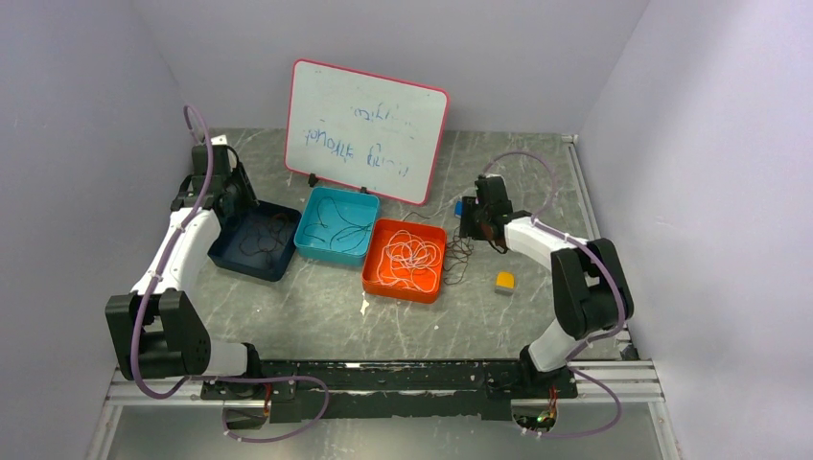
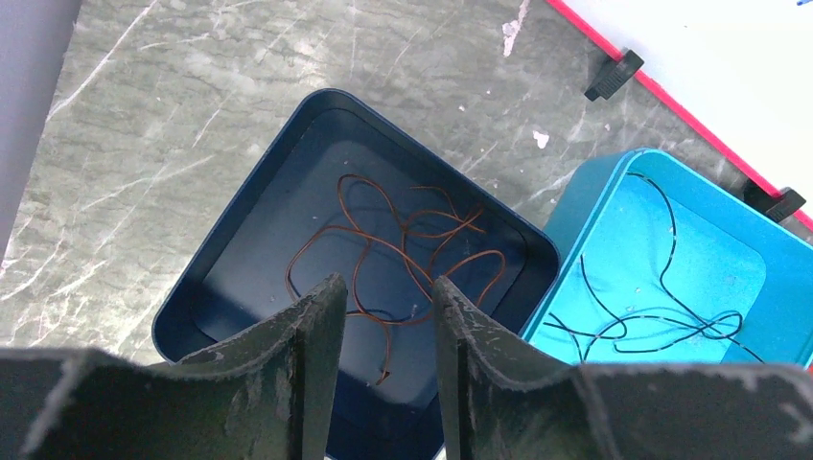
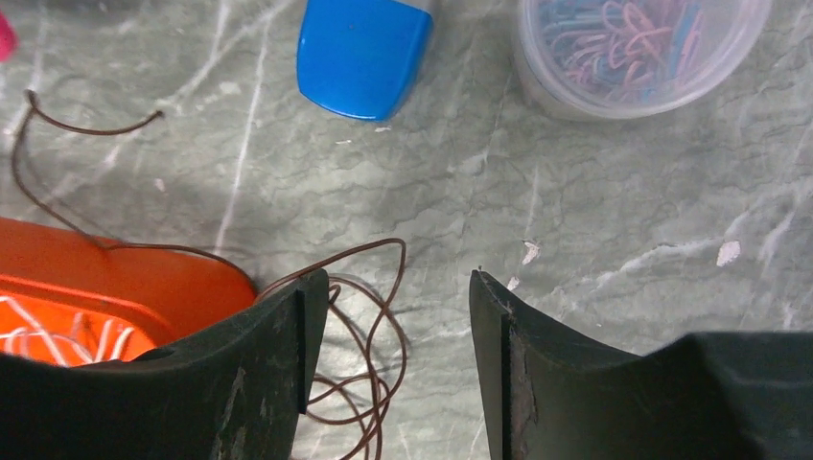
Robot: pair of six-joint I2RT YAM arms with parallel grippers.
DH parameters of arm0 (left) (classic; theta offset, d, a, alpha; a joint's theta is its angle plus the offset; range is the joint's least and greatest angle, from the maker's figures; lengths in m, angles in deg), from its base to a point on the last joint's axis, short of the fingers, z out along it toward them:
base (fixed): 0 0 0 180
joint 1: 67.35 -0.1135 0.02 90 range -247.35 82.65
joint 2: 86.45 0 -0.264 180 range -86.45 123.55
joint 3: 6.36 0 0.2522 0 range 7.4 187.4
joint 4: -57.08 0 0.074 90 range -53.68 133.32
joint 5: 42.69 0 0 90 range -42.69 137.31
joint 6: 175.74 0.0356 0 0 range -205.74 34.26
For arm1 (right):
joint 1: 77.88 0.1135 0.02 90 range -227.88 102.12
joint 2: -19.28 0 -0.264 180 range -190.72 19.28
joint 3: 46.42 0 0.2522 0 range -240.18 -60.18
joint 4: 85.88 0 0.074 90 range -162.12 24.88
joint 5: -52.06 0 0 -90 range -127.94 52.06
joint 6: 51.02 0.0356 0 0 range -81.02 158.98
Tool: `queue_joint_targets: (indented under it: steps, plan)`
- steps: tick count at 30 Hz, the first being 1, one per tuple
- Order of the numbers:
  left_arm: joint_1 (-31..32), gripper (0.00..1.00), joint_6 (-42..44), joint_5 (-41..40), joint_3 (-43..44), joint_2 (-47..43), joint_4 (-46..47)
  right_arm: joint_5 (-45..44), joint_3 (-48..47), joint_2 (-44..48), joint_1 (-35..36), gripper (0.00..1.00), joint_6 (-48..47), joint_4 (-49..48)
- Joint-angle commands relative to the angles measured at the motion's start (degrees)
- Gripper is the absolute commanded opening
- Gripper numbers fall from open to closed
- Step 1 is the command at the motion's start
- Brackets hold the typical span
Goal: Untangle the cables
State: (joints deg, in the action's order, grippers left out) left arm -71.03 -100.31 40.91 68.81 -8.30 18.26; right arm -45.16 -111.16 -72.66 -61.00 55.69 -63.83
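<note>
Pickup step: right end effector hung open, empty, over loose brown cable at lower left. Left end effector was open, empty. Next likely needed: lower, pinch.

The only writing stands on the whiteboard, propped on the table beyond both hands, to the right of the left hand and to the left of the right hand. It is blue marker script in two rows. The upper row is short and faint and sits near the board's top middle. The lower row is longer and darker and runs across the board's middle. Neither row can be read from the top view, though some single letters can be made out. In the left wrist view the board's corner shows up and to the right of the hand, with only a speck of blue stroke at the frame's edge.
</note>
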Motion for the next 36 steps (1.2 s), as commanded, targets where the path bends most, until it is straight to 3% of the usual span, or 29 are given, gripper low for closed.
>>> queue_joint_targets:
  steps: [1,15,24,32,36]
  plan:
    - [0.26,0.43,0.42,-1.59,0.39,-0.32,0.89,1.23,-1.84,-2.10,-0.25,0.59,-3.72,0.20]
    - [0.26,0.42,1.28,-2.53,1.31,0.20,0.60,1.85,-2.35,-6.55,-0.71,0.58,-6.86,-9.32]
    - [0.26,0.42,1.65,-2.27,2.49,0.48,-0.17,3.89,-3.45,-11.32,-1.27,0.48,-7.93,-13.92]
    - [0.24,0.41,1.34,-1.69,2.24,0.43,-0.37,5.01,-5.92,-13.56,-1.65,0.32,-7.27,-12.56]
    - [0.25,0.41,1.16,-1.76,2.00,-0.11,-0.58,5.79,-5.45,-13.02,-1.68,0.10,-6.41,-12.82]
